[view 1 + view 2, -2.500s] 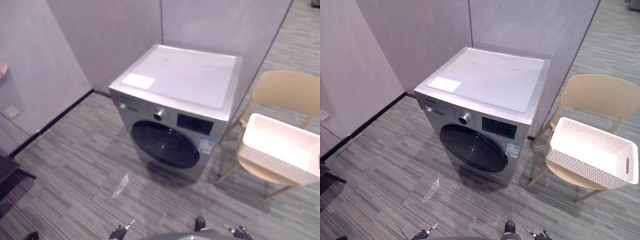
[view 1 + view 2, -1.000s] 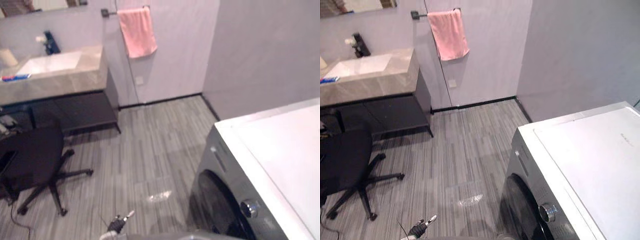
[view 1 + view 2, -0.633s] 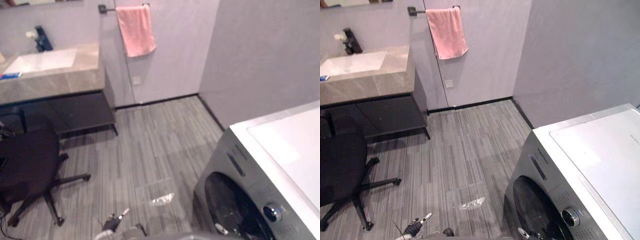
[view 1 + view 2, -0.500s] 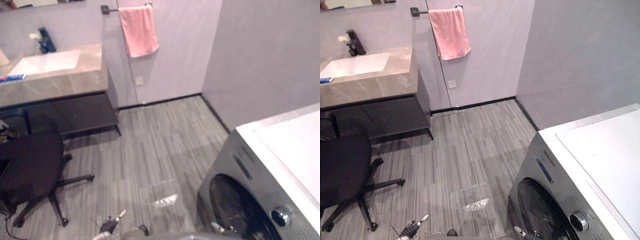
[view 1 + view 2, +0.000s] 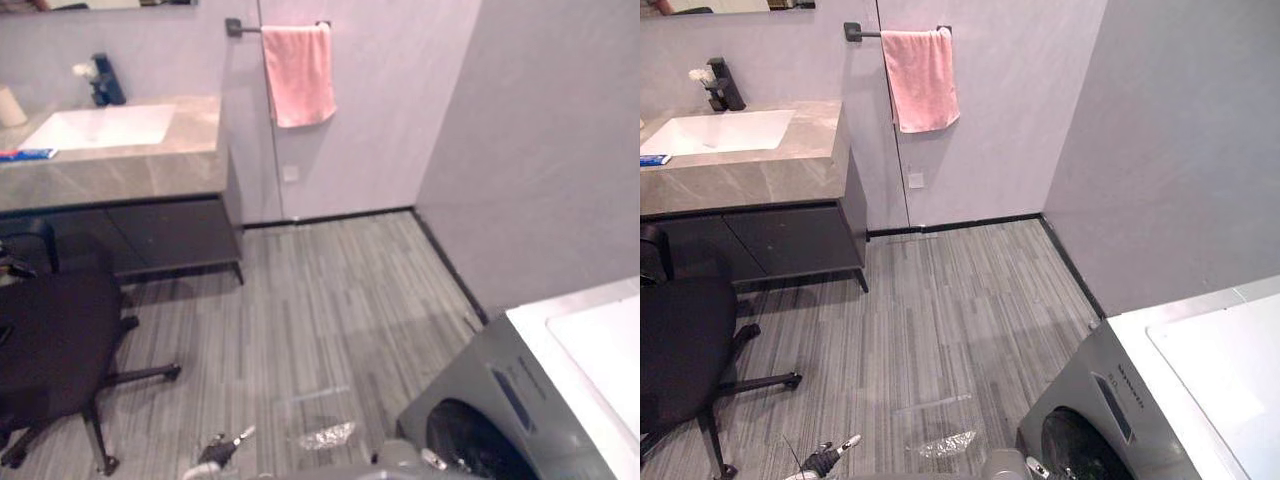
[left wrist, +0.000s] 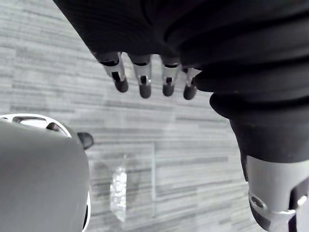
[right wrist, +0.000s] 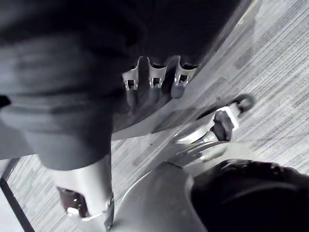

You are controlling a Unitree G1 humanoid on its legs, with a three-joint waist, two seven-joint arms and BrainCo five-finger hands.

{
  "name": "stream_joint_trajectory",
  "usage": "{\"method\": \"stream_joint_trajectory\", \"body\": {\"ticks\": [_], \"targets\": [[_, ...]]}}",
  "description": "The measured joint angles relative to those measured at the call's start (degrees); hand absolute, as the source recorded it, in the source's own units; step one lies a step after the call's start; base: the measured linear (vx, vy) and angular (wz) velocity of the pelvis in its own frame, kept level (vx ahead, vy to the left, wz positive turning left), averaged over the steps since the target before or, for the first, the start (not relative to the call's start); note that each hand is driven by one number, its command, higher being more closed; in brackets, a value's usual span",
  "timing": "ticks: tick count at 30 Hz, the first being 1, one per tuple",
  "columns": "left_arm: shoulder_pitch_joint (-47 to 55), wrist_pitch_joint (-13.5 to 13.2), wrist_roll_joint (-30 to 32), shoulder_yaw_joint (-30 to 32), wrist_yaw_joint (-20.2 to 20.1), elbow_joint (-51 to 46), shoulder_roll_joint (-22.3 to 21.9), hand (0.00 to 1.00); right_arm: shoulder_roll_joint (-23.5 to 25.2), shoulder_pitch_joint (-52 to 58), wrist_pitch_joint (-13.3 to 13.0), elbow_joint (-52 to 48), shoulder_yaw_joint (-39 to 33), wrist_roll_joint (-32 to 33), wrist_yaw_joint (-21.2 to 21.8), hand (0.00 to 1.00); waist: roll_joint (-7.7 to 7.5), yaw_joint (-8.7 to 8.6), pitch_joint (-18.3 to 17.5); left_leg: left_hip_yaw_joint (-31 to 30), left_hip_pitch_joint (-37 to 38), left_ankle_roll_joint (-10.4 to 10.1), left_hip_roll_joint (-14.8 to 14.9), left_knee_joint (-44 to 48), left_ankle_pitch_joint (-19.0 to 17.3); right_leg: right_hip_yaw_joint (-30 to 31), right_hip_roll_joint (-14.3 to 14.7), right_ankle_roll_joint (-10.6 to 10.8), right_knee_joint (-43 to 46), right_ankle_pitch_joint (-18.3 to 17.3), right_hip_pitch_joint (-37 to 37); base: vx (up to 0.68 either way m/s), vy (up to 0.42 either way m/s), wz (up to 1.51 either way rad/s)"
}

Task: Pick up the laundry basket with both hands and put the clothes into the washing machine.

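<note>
Underfoot, a grey striped floor spreads away from the washing machine, which sits at the lower right of the head views with its white top and part of its dark round door showing. Well to the left of the washing machine and beyond it, a long stone counter stands against the back wall over dark cabinets. A black office chair stands far left of the washing machine, nearer the robot than the counter. On the wall beyond the washing machine, a pink towel hangs from a bar. A white sink is set into the counter, with a dark tap behind it. Just left of the washing machine's front, a small shiny patch lies on the floor. The left hand hangs over the floor, its fingers straight and slightly apart, holding nothing. The right hand likewise shows loose, uncurled fingers with nothing in them.
</note>
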Motion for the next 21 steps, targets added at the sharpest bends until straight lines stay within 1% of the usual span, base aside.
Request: {"method": "stream_joint_trajectory", "body": {"ticks": [1, 2, 3, 4, 5, 6, 7, 8, 9, 10, 11, 12, 13, 14, 15, 16, 17, 19, 21], "targets": [[0.5, 0.0, 0.0, 0.1, -0.1, 0.2, 0.1, 0.0, -0.1, 0.2, 0.0, 0.1, 0.0, -0.1, 0.0, 0.0, -0.44, -0.32, -0.2, -0.8, 0.5, -1.0, -0.5, -1.1, 0.4, 1.1, 0.4, 0.6, -9.6, 3.1, 0.7, 0.17, -0.184, 0.43], [0.5, 0.0, 0.1, 0.1, -0.1, 0.3, 0.1, 0.0, -0.3, 0.6, 0.1, 0.3, 0.0, -0.1, 0.0, 0.0, -0.43, -0.84, -0.1, -1.5, 0.8, -1.7, -0.6, -1.4, 0.4, 1.6, 0.4, 1.6, -10.8, 7.7, 1.1, 0.26, -0.189, 0.48], [0.4, 0.0, 0.1, 0.9, -0.2, 0.7, -1.4, 0.0, -1.1, 1.7, 0.9, 1.1, -0.3, 0.0, 0.7, 0.0, 1.43, -0.69, -0.9, -2.5, 1.5, -3.6, 0.3, -2.8, 1.6, 0.3, 1.7, 0.9, -11.3, 7.3, 2.1, 0.3, -0.17, 0.31], [0.4, -0.1, 0.1, 1.2, -0.2, 0.6, -3.0, 0.0, -2.6, 2.0, 2.2, 1.2, -0.4, 0.3, 3.0, 0.0, 3.32, -0.32, -0.9, -2.7, 1.8, -4.2, 1.0, -3.7, 2.0, -0.2, 2.4, 0.2, -10.8, 6.7, 1.8, 0.33, -0.178, 0.18], [0.4, 0.0, 0.1, 1.3, -0.3, 0.8, -4.0, 0.0, -3.6, 1.8, 3.1, 1.8, 0.0, 0.3, 4.1, 0.0, 3.88, -0.47, -0.8, -2.9, 1.8, -4.8, 1.4, -3.8, 2.5, -0.8, 2.5, 0.0, -10.8, 6.6, 2.0, 0.24, -0.136, 0.08], [0.3, 0.0, 0.5, 2.1, -0.4, 0.8, -4.8, 0.0, -4.1, 1.6, 3.7, 2.3, 0.0, 0.3, 4.8, 0.0, 4.52, -0.5, -0.8, -3.1, 1.8, -4.8, 1.7, -3.5, 3.0, -1.4, 2.6, 0.0, -11.3, 6.6, 2.8, 0.17, -0.115, 0.19], [0.1, 0.0, 1.1, 2.6, -0.4, 0.8, -5.2, 0.0, -4.2, 1.6, 4.5, 2.5, -0.1, 0.4, 5.0, 0.0, 4.73, -0.54, -0.8, -3.4, 1.7, -4.9, 2.1, -2.4, 3.0, -2.2, 2.6, 0.0, -12.5, 6.6, 4.2, 0.14, -0.085, 0.3], [0.1, 0.0, 1.1, 2.9, -0.3, 0.8, -5.1, 0.0, -4.2, 1.6, 5.4, 2.7, -0.3, 0.5, 5.0, 0.0, 4.48, -0.53, -0.7, -4.2, 1.6, -4.9, 2.2, -1.1, 3.0, -3.1, 2.5, -0.1, -14.5, 6.7, 6.3, 0.11, -0.068, 0.33], [0.0, 0.1, 1.1, 3.1, -0.3, 0.8, -5.0, 0.0, -4.1, 1.5, 5.4, 2.9, -0.3, 0.5, 4.9, 0.0, 4.34, -0.51, -0.6, -4.6, 1.5, -4.9, 2.3, -0.6, 3.0, -3.5, 2.4, -0.1, -15.4, 6.8, 7.2, 0.07, -0.025, 0.42], [0.1, 0.1, 1.0, 3.2, -0.2, 0.8, -4.9, 0.0, -4.1, 1.5, 5.1, 2.9, -0.1, 0.4, 4.4, 0.0, 4.27, -0.48, -0.6, -4.7, 1.5, -4.9, 2.3, -0.4, 3.0, -4.4, 2.3, -0.1, -17.1, 7.5, 8.8, 0.03, 0.023, 0.41], [0.2, 0.1, 1.1, 3.2, -0.2, 0.6, -4.6, 0.0, -4.1, 1.5, 4.0, 2.9, 0.5, 0.2, 3.3, 0.0, 3.97, -0.38, -0.6, -4.7, 1.4, -4.9, 2.3, -0.9, 3.0, -5.1, 2.4, 0.3, -19.4, 8.3, 9.8, 0.01, 0.03, 0.34], [0.2, 0.1, 1.1, 3.2, -0.2, 0.6, -4.4, 0.0, -4.1, 1.5, 3.8, 2.9, 0.9, 0.2, 3.0, 0.0, 3.84, -0.38, -0.6, -4.7, 1.3, -4.9, 2.3, -1.0, 3.0, -5.2, 2.5, 0.4, -19.8, 8.5, 9.9, -0.02, 0.035, 0.22], [0.5, 0.1, 1.1, 3.2, -0.1, 0.5, -3.9, 0.0, -4.0, 1.4, 3.0, 2.9, 2.0, -0.1, 2.1, 0.0, 3.54, -0.41, -0.9, -4.7, 0.7, -4.8, 2.2, -1.8, 3.0, -5.6, 2.9, 0.7, -21.2, 9.5, 9.9, -0.04, 0.023, 0.11], [0.6, 0.1, 1.1, 3.1, -0.1, 0.1, -3.4, 0.0, -3.6, 1.1, 2.2, 2.7, 2.1, -0.1, 1.7, 0.0, 3.63, -0.4, -0.9, -4.6, 0.4, -4.8, 2.2, -2.7, 3.0, -5.7, 3.1, 0.8, -22.4, 10.4, 9.8, -0.06, 0.036, 0.1], [0.7, 0.1, 1.0, 3.1, -0.1, -0.2, -3.1, 0.0, -3.4, 1.0, 2.1, 2.7, 2.1, -0.1, 1.4, 0.0, 3.33, -0.41, -0.8, -4.6, 0.2, -4.8, 2.2, -3.0, 3.0, -5.7, 3.2, 1.0, -23.0, 10.7, 9.7, -0.07, 0.047, 0.06], [0.9, 0.1, 1.0, 2.9, 0.0, -0.5, -2.7, 0.0, -3.0, 0.8, 2.0, 2.5, 2.2, -0.2, 1.0, 0.0, 2.77, -0.36, -1.0, -4.6, -0.3, -4.5, 2.2, -3.8, 3.2, -5.8, 3.4, 1.0, -24.0, 11.7, 9.3, -0.11, 0.054, 0.03], [1.0, 0.0, 1.0, 2.6, 0.0, -0.7, -2.3, 0.0, -2.6, 0.5, 1.7, 2.5, 2.2, -0.3, 0.6, 0.0, 2.58, -0.34, -0.9, -4.5, -0.8, -3.9, 2.0, -4.6, 3.6, -5.8, 3.4, 1.1, -24.7, 12.4, 8.8, -0.12, 0.047, 0.02], [1.0, 0.0, 0.9, 2.4, 0.0, -0.8, -2.0, 0.0, -2.2, 0.4, 1.3, 2.5, 2.2, -0.3, -0.1, 0.0, 2.22, -0.27, -1.1, -4.4, -1.0, -3.5, 1.8, -4.7, 3.9, -5.7, 3.4, 1.1, -26.0, 13.4, 9.0, -0.1, 0.03, -0.03], [1.2, 0.0, 0.4, 2.1, 0.5, -0.8, -1.9, 0.0, -2.1, 0.5, 1.0, 2.5, 2.2, -0.4, -0.1, 0.0, 2.29, -0.33, -1.2, -4.4, -0.9, -3.4, 1.7, -4.7, 4.0, -5.6, 3.4, 1.2, -26.4, 13.8, 9.1, -0.09, 0.016, -0.06]]}}
